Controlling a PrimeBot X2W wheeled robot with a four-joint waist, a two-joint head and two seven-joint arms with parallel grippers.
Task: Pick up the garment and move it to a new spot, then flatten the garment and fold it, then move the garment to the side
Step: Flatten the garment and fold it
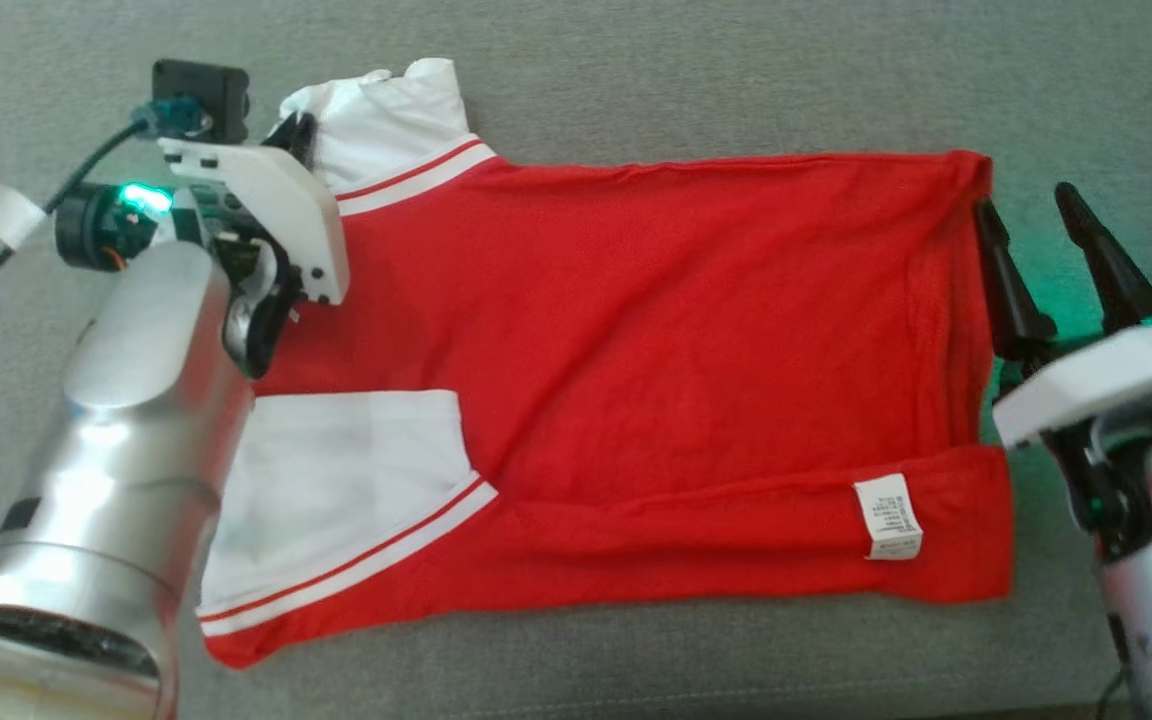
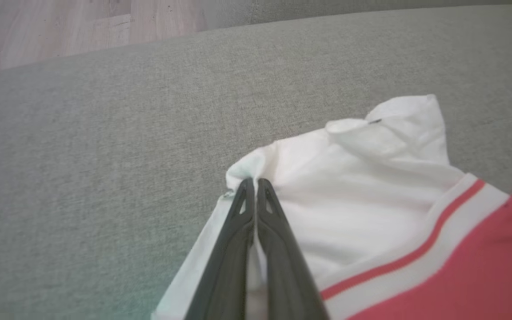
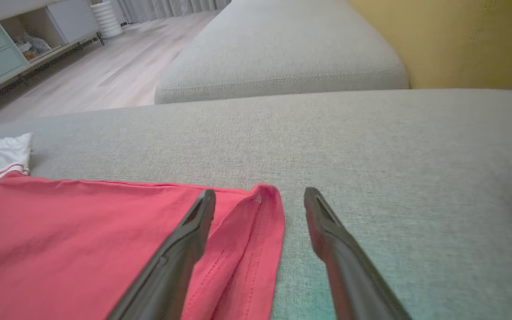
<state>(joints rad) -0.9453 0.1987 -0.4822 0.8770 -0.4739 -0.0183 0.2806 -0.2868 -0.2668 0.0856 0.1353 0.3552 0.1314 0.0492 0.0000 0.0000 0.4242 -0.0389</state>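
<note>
Grey sofa cushion (image 1: 636,80), red garment (image 1: 636,330) lying flat on it. White care label (image 1: 888,517) on the near folded edge, print too small to read. Right gripper (image 3: 259,192) open: one finger over the hem corner, the other over bare cushion. Left gripper (image 2: 254,182) closed, fingertips pinching the edge of the far white sleeve (image 2: 349,186).

Red-and-white short-sleeved garment (image 1: 636,350) spread flat on the grey woven sofa seat (image 1: 636,80), sleeves to the left, hem to the right. Left gripper (image 2: 254,180) closed on the far sleeve's edge; fingers of the right gripper (image 3: 260,192) straddle the hem's far corner.
</note>
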